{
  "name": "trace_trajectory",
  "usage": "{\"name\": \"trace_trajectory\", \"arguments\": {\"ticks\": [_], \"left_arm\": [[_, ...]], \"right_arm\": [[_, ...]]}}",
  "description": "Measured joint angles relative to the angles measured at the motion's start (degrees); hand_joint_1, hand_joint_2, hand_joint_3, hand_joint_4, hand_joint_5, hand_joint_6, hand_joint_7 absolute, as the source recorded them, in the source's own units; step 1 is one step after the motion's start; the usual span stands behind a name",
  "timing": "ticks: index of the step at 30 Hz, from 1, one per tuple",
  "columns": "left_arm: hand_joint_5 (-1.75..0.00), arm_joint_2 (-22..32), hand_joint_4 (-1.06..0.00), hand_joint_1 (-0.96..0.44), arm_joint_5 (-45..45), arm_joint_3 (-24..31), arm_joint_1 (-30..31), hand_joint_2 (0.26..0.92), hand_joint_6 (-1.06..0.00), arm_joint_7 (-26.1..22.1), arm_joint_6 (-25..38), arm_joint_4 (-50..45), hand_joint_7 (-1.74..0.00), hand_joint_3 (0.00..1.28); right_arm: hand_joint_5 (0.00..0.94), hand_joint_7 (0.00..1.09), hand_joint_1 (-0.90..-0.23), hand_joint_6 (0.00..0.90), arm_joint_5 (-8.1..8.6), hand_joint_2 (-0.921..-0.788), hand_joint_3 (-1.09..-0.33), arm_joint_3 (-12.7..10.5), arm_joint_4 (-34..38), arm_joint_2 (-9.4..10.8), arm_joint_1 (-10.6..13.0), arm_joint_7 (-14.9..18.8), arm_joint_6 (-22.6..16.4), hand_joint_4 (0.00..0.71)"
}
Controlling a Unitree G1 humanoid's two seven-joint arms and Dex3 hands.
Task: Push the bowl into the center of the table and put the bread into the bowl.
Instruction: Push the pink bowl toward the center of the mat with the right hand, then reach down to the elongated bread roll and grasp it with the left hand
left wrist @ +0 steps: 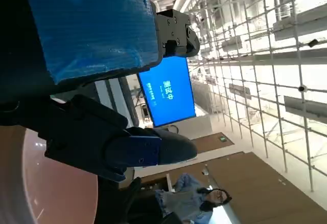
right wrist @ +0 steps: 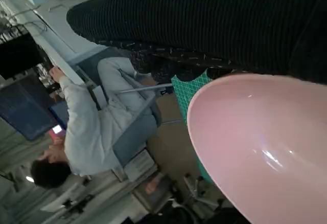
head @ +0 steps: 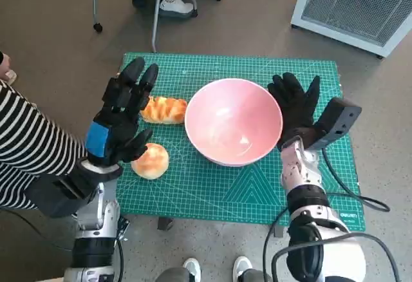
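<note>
From the head camera I see the pink bowl [head: 234, 122] sitting upright near the middle of the green cutting mat [head: 193, 192] that covers the small table. My right hand [head: 295, 107], in its black glove, stands flat and open against the bowl's right side, fingers spread and pointing away from me; it looks to be touching the rim, though I cannot be sure of the contact. The right wrist camera shows the bowl's pale pink inside [right wrist: 260, 147] just beside the glove [right wrist: 204, 19], and past it a person in a light top [right wrist: 87, 127] sitting on a chair. My left hand [head: 122, 118], black with blue tape on its back, hovers raised above the left part of the mat, fingers apart and holding nothing. Two pieces of bread lie on the mat to the left of the bowl: a long ridged loaf [head: 164, 110] just beside the bowl's left rim, and a round bun [head: 151, 161] nearer to me, partly under my left hand. Neither is in the bowl. At the left edge a person's striped sleeve [head: 29, 147] reaches in beside my left arm. The left wrist camera shows mostly the blue tape [left wrist: 87, 24], a blue screen [left wrist: 168, 93] and a sliver of the bowl [left wrist: 46, 183].
</note>
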Motion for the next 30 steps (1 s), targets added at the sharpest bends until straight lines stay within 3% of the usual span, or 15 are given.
{"name": "trace_trajectory", "arguments": {"ticks": [3,9,16,20,22,30], "left_arm": [[-0.01,-0.2,-0.13,-0.66,-0.1,-0.3,-0.1,0.921,0.00,-0.1,0.2,0.0,-0.38,0.41],[-0.01,-0.6,-0.12,-0.66,-0.1,-0.7,-1.1,0.921,0.00,-0.4,0.4,0.7,-0.37,0.41],[-0.01,-1.1,-0.12,-0.66,-0.4,-1.1,-3.8,0.921,0.00,-1.5,0.6,3.0,-0.37,0.42],[-0.01,-1.2,-0.12,-0.66,-0.4,-1.2,-5.3,0.921,0.00,-2.3,0.6,3.8,-0.37,0.42],[-0.01,-1.2,-0.12,-0.66,-0.5,-1.3,-6.2,0.921,0.00,-2.6,0.6,4.3,-0.37,0.42],[-0.01,-1.2,-0.13,-0.67,-0.7,-1.2,-9.5,0.921,-0.01,-4.1,0.6,5.4,-0.38,0.41]], "right_arm": [[0.001,0.13,-0.681,0.165,-1.21,-0.921,-0.832,1.4,-0.5,-1.3,0.0,0.8,-1.5,0.069],[0.002,0.12,-0.718,0.162,-5.23,-0.921,-0.855,5.6,-2.8,-3.8,-0.1,2.2,-7.4,0.069],[0.012,0.14,-0.736,0.184,-7.06,-0.921,-0.835,9.7,-9.3,-5.2,0.3,6.1,-16.7,0.095],[0.016,0.15,-0.760,0.191,-6.79,-0.921,-0.809,11.0,-15.1,-5.5,1.7,9.8,-21.2,0.110],[0.018,0.16,-0.767,0.192,-5.86,-0.921,-0.799,11.5,-19.0,-5.5,3.2,11.7,-22.7,0.116],[0.020,0.19,-0.778,0.199,-2.30,-0.921,-0.744,14.3,-36.1,-5.2,11.2,16.6,-24.6,0.140]]}}
